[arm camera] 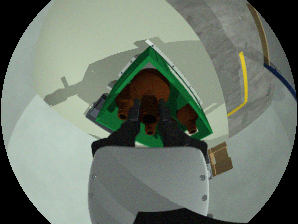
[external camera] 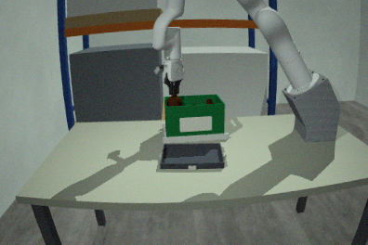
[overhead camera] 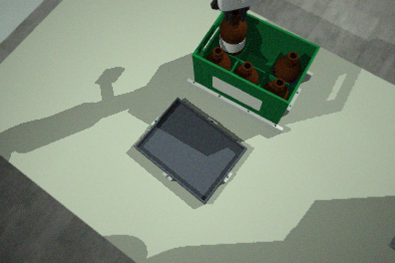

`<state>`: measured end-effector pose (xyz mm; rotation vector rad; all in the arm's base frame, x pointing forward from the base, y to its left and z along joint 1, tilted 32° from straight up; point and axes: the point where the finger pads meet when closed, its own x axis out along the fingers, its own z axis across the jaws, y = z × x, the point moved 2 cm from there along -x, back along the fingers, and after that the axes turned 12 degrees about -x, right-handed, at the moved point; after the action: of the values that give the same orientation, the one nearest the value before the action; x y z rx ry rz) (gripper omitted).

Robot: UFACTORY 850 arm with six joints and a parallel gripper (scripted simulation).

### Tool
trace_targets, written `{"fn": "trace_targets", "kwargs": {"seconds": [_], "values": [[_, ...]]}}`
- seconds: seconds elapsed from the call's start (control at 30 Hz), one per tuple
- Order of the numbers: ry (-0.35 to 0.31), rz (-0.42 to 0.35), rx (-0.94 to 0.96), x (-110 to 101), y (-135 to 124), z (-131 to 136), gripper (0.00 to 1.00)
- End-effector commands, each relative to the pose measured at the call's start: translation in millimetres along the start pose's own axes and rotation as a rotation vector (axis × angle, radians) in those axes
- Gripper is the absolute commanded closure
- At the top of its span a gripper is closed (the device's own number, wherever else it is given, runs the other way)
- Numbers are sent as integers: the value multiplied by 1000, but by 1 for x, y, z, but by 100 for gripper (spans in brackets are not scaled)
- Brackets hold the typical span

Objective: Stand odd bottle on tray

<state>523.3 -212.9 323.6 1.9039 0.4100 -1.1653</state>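
Note:
A green crate (overhead camera: 254,73) stands at the back of the table. My gripper (overhead camera: 233,16) is shut on the neck of a brown bottle with a white label (overhead camera: 232,34) and holds it upright, partly raised out of the crate's back-left cell. It also shows in the side view (external camera: 174,99) and in the wrist view (arm camera: 148,99). Several other brown bottles stand in the crate: one at front left (overhead camera: 218,58), one in the front middle (overhead camera: 246,72), one at front right (overhead camera: 276,87), and one at back right (overhead camera: 288,66). The dark tray (overhead camera: 191,147) lies empty in front of the crate.
The arm's grey base (external camera: 313,109) stands at the table's right side. A shelf rack with blue posts and grey boxes (external camera: 113,82) stands behind the table.

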Motion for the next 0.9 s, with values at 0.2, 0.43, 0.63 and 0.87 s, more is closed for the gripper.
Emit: {"fn": "trace_targets", "kwargs": {"seconds": [0.2, 0.43, 0.63, 0.87], "values": [[-1, 1, 0, -12, 1, 0, 100], [-1, 1, 0, -17, 1, 0, 100], [-1, 1, 0, -20, 1, 0, 100], [-1, 1, 0, -21, 1, 0, 100]]}}
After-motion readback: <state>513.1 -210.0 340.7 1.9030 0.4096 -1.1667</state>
